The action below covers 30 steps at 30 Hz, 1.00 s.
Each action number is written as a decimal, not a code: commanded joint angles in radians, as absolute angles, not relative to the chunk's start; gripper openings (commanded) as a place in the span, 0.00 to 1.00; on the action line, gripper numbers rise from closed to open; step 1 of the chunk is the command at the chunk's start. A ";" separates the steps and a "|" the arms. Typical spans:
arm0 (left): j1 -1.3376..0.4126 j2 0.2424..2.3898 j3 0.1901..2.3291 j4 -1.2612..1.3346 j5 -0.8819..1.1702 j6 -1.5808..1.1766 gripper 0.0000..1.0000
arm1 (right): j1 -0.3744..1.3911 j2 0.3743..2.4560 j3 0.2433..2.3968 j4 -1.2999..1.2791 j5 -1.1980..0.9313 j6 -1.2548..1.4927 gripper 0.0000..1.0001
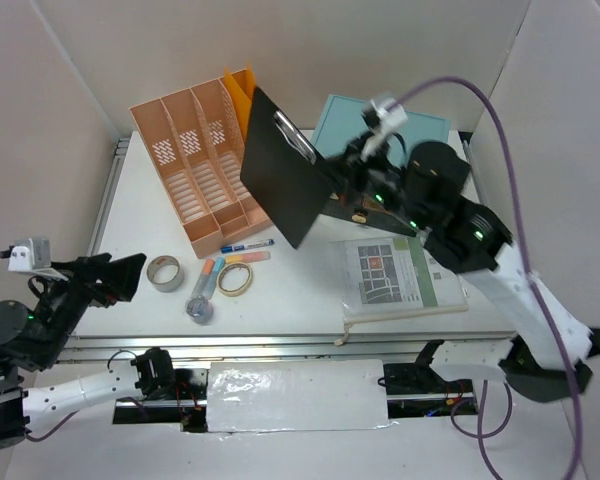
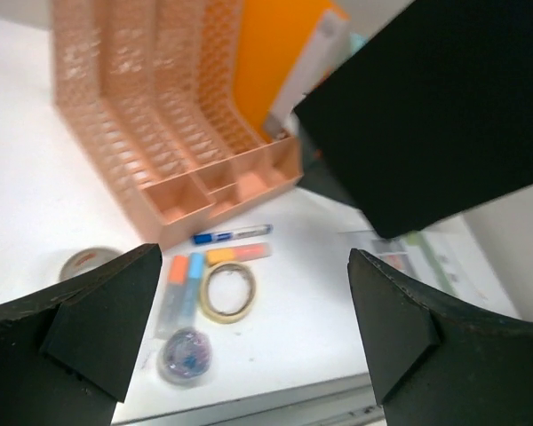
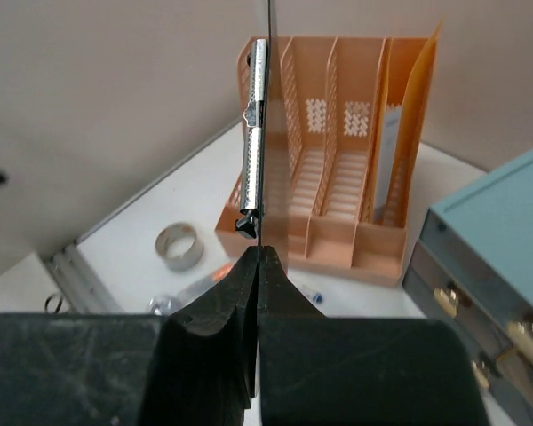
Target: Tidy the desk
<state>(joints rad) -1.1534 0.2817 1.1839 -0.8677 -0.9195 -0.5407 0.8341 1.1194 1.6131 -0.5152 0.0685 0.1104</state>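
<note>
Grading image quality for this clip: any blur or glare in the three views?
Top external: sharp and evenly lit, with glare only on the shiny sheet at the near edge. Left wrist: soft throughout, with the organizer and tape blurred. Right wrist: the clipboard is crisp and the cabinet slightly soft.

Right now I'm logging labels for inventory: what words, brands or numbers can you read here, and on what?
Nothing is readable.
Booklet: print and a map-like picture, too small.
Blue pen: label too small.
Clipboard: no text shows.
</note>
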 commanded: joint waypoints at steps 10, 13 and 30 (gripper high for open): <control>-1.151 0.250 1.069 -0.983 -1.091 -0.756 0.99 | 0.833 1.667 2.103 -0.316 0.319 -0.037 0.00; -1.152 0.250 1.068 -0.991 -1.091 -0.765 0.99 | 0.827 1.767 2.184 -0.279 0.350 -0.061 0.00; -1.149 0.247 1.054 -0.980 -1.062 -0.753 0.99 | 0.747 2.104 2.304 -0.088 0.213 -0.002 0.00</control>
